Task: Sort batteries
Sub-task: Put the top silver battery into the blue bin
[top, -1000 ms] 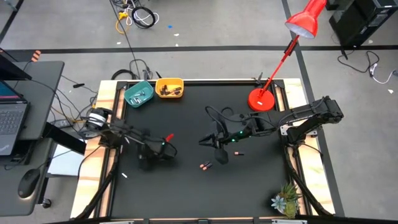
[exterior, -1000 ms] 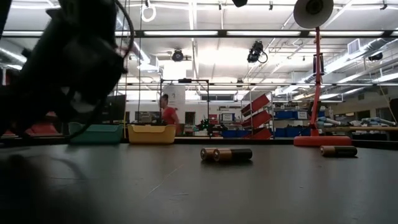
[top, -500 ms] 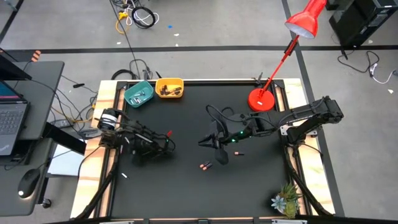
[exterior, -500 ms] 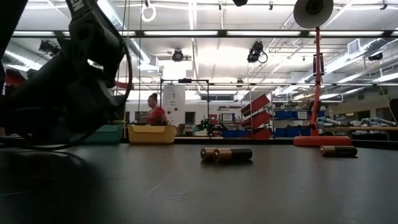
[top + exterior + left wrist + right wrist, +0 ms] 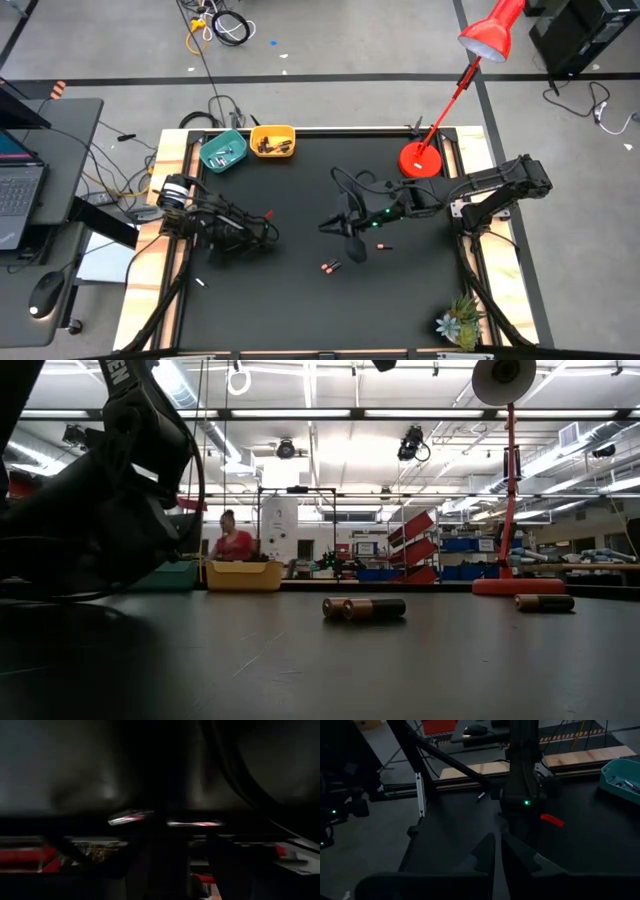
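The left arm lies folded low over the left part of the black table (image 5: 300,310), its left gripper (image 5: 268,228) pointing toward the table's middle. Whether its fingers stand open or closed cannot be told. Beyond it, at the far left corner, stand the teal bowl (image 5: 223,152) and the yellow bowl (image 5: 272,142), just beside each other, the teal one containing small silver metal parts, the yellow one batteries.

Two dark batteries (image 5: 332,266) with copper ends lie side by side near the table's middle, seen also in the low view (image 5: 364,608). A third battery (image 5: 383,246) lies apart to their right.

The right arm reaches from the right edge toward the centre. The right gripper (image 5: 498,851) has its fingers nearly together and holds nothing. The red lamp base (image 5: 421,160) occupies the far right. The near half of the table is open surface.
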`<state>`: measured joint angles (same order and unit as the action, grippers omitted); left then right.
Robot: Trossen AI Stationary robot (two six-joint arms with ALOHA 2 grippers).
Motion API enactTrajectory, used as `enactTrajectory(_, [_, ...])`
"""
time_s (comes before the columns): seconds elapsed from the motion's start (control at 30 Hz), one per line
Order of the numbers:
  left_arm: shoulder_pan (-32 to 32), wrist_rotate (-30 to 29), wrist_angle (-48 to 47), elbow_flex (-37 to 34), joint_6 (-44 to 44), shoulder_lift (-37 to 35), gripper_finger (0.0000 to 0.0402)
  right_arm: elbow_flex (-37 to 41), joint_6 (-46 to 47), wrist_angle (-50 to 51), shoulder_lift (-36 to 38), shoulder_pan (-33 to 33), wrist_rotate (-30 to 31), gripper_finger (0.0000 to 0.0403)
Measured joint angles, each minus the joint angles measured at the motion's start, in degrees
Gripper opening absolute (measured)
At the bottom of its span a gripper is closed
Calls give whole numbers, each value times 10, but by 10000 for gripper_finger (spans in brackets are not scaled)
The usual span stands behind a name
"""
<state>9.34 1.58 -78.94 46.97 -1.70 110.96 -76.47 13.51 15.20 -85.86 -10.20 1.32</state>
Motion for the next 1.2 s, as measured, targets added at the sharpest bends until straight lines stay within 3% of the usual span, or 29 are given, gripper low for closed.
enactTrajectory(0.2, [0, -20, -1, 10, -15, 0, 198, 0, -1, 0, 0, 1, 0, 41])
enactTrajectory(0.4, [2, 17, -13, 58, -57, -19, 198, 0, 5, 0, 0, 2, -4, 41])
enactTrajectory(0.63, [19, -17, 119, 72, -222, -216, 198, 0, 27, 9, 0, 3, -10, 41])
enactTrajectory(0.93, [21, -111, 122, 71, -442, -419, 198, 0, 19, 9, -29, 30, -72, 41])
enactTrajectory(1.2, [23, -178, 100, 71, -528, -527, 198, 0, 37, -16, -69, 33, -81, 41])
